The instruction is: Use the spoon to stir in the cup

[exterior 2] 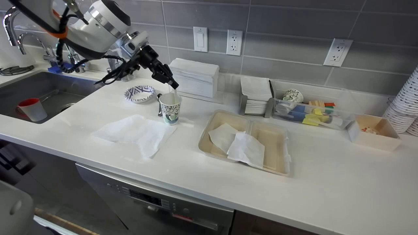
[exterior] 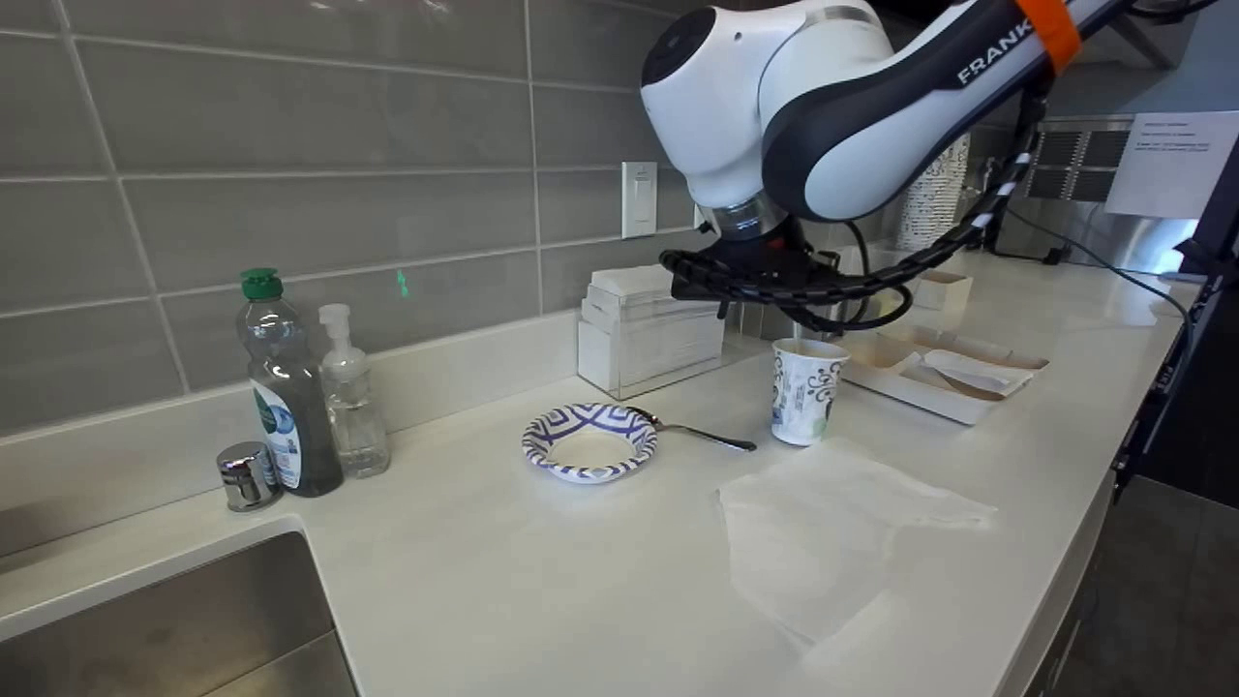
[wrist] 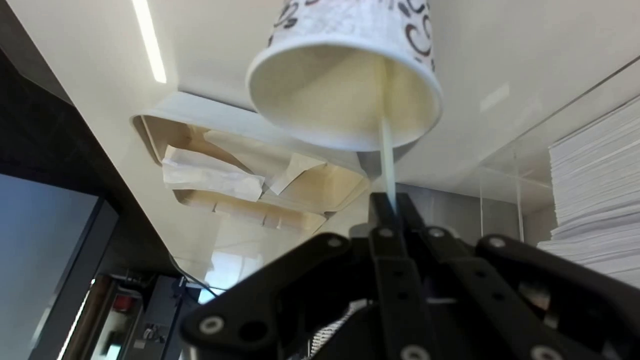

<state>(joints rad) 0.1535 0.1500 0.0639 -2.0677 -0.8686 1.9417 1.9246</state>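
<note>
Holding a pale slender stick (wrist: 387,155) in the gripper (wrist: 394,203), pinched narrow on its upper end, just above the rim of the white swirl-print paper cup (exterior 2: 170,109). Sits with lower end inside; can't see the tip, so can't tell plastic spoon handle from plain stirrer, nor make out any liquid. Probably gripped that high to clear the rim and leave length for swirling. Not using the metal spoon (exterior: 738,444): lying on the counter (exterior: 542,581) between cup and blue-and-white patterned bowl (exterior: 590,450), partly hidden at the head by the bowl's rim in an exterior view; looks parked there, perhaps as a spare. Leaves the cup upright on the counter, unbraced, likely to slide or tip under a hard side push. Best stirred in small gentle circles, off the cup's side. Also note a white paper napkin (exterior: 823,528) spread out just beside the cup, maybe as a drip catcher. Judging by pose, at or near the stirring step.
</note>
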